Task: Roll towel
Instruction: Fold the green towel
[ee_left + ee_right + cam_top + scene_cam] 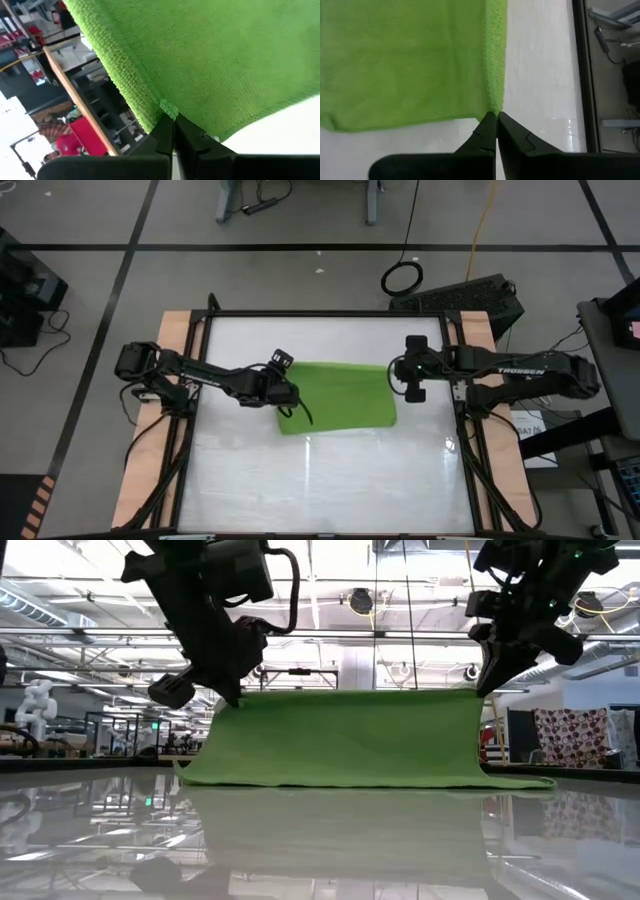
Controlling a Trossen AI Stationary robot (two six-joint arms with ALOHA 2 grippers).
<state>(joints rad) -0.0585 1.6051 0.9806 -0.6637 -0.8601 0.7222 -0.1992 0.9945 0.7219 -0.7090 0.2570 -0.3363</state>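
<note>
From my remote station I log a glossy white surface (330, 480) inside a black frame, with pale wooden strips along its left and right sides. Around it I see grey floor crossed by dark tape lines, a coiled black cable (402, 277) on the floor beyond the far edge, and a dark case (470, 295) near the far right corner. In the low view I look into a bright hall with ceiling lights, shelving, and a patterned cloth (570, 737) hanging at the right. The towel (335, 395), lime green, sits in the far half of the surface, near its middle; its upper edge is lifted and stretched between the two arms while its lower part trails on the surface toward me. I have the left end effector (172, 116) pressed together on the towel's left upper corner, and the right end effector (496, 114) pinching the right upper corner along the hem. Open room: the whole near half of the surface lies bare and reflective, and there is a bare strip between the towel and each side rail. The towel's far edge lies well short of the far frame bar.
</note>
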